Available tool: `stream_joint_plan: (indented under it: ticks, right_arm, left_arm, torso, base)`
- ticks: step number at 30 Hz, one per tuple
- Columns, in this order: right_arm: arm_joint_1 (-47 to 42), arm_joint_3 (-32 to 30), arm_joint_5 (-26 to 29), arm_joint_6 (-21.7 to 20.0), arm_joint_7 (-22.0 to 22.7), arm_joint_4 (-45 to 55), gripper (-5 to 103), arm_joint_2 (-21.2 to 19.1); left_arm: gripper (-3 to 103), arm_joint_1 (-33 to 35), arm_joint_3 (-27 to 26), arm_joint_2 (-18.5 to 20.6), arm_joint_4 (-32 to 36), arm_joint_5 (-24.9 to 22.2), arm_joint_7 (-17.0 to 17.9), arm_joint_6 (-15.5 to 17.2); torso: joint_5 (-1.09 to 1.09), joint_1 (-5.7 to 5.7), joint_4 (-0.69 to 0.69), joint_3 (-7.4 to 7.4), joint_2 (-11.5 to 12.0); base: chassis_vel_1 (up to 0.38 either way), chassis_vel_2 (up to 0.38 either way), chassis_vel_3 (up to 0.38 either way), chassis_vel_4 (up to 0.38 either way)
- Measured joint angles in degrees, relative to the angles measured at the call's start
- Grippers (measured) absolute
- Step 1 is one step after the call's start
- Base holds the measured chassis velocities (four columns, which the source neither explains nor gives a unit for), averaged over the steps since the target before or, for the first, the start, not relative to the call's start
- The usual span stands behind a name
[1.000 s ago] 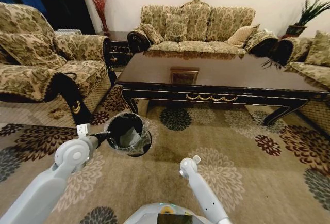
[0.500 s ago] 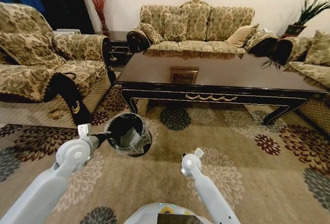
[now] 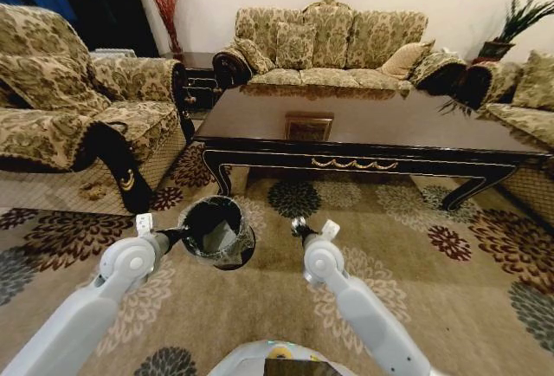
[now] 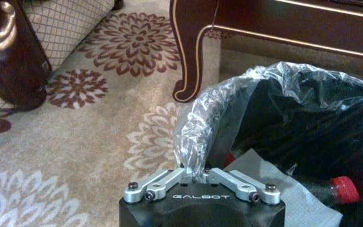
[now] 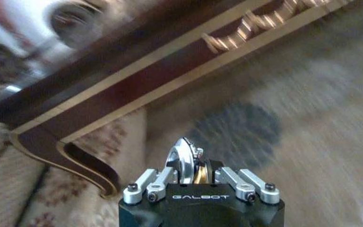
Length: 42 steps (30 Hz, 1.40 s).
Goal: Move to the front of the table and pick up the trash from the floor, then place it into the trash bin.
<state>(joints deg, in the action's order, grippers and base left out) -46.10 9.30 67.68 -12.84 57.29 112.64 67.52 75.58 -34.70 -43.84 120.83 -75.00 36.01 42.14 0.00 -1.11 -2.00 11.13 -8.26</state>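
Right gripper [image 5: 194, 176] risen toward trash bin [image 3: 216, 230], clenched on round silver object [image 5: 185, 163]; left gripper [image 4: 195, 176] pinching bin liner [image 4: 197, 127].

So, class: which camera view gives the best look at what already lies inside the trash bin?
The left wrist view: it looks into the trash bin, showing white paper and a red-capped bottle. The head view shows only a pale shape inside; the right wrist view faces the table.

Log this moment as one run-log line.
left pincer: shut on trash bin liner | right pincer: shut on small silver round object, raised beside trash bin | bin contents: paper, red-capped bottle
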Motion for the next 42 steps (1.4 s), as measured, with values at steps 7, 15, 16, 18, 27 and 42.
stream_joint_plan:
  ticks: [7, 15, 16, 18, 27, 42]
  right_arm:
    - [8.3, 5.6, -7.8, 5.3, -9.4, 0.5, 25, -5.4]
    - [12.6, 12.0, -10.9, 17.7, -21.4, -1.3, 25, -1.6]
    - [12.6, 12.0, -10.9, 17.7, -21.4, -1.3, 25, -1.6]
    - [13.6, 14.5, -12.7, 20.9, -24.2, -2.2, 25, -0.9]
    - [14.9, 24.7, -22.8, 27.0, -31.9, -5.6, 25, -1.9]
    - [15.1, 30.7, -31.3, 27.8, -33.1, -7.6, 25, -2.1]
  left_arm:
    - [1, -1.2, 1.8, -0.3, -0.7, -0.1, 0.0, 0.0]
    - [1, -3.5, 3.9, -1.2, -1.8, -0.1, 0.0, 0.0]
    - [1, -3.5, 3.9, -1.2, -1.8, -0.1, 0.0, 0.0]
    - [1, -4.3, 4.4, -1.2, -2.3, -0.1, 0.0, 0.0]
    - [1, -5.6, 5.0, -0.9, -2.6, -0.4, 0.0, 0.0]
    - [1, -5.3, 3.7, 0.2, -2.0, -1.1, 0.1, 0.0]
  torso:
    - [0.00, 0.00, 0.02, 0.00, 0.0]
    - [-0.01, -0.01, 0.00, 0.00, 0.0]
    - [-0.01, -0.01, 0.00, 0.00, 0.0]
    - [-0.01, -0.01, 0.00, 0.00, 0.0]
    - [0.00, 0.00, 0.00, -0.01, 0.0]
    - [0.00, 0.00, 0.01, -0.01, 0.0]
  base:
    - [0.000, 0.000, 0.000, 0.000]
    - [0.000, 0.000, 0.000, 0.000]
    - [0.000, 0.000, 0.000, 0.000]
    - [0.000, 0.000, 0.000, 0.000]
    - [0.000, 0.000, 0.000, 0.000]
    - [0.000, 0.000, 0.000, 0.000]
